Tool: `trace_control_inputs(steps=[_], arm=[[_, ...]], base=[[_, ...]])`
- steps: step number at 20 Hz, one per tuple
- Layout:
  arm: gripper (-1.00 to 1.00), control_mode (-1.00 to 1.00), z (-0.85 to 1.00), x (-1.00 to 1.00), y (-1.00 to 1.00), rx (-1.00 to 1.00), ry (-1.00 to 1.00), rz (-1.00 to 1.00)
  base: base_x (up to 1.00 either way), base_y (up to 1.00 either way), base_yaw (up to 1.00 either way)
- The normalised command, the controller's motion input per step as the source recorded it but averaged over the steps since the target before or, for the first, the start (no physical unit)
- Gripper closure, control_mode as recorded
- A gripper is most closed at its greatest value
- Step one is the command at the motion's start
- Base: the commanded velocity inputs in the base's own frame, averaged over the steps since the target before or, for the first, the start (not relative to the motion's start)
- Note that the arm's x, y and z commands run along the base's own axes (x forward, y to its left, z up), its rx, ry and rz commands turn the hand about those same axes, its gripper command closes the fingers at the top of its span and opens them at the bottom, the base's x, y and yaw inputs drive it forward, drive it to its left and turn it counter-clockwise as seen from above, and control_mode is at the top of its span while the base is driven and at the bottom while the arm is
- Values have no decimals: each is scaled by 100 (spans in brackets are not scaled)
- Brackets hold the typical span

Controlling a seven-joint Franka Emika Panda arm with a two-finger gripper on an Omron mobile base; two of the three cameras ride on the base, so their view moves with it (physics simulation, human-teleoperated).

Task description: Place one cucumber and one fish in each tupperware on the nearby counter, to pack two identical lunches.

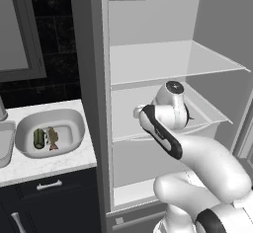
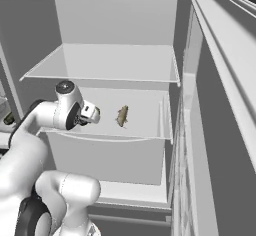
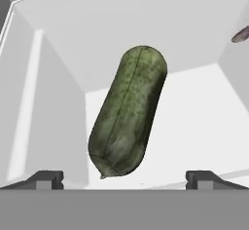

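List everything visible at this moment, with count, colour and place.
cucumber: two, green; one on the fridge shelf before the pincer, one in the dish
fish: two, brownish; one on the fridge shelf, one in the dish
dish: one, light grey, on the counter
tray: one, light grey, left of the dish
counter: one, white marble
fridge: one, white, open
pincer: one, dark tips, open, at the cucumber
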Motion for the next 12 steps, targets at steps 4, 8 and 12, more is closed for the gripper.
trace_control_inputs(steps=[4,8,12], arm=[[-100,-100,-34,28,4,0,0,0],[-100,-100,-36,38,0,0,0,0],[-100,-100,-27,33,0,0,0,0]], base=[[0,0,0],[0,0,0],[0,0,0]])
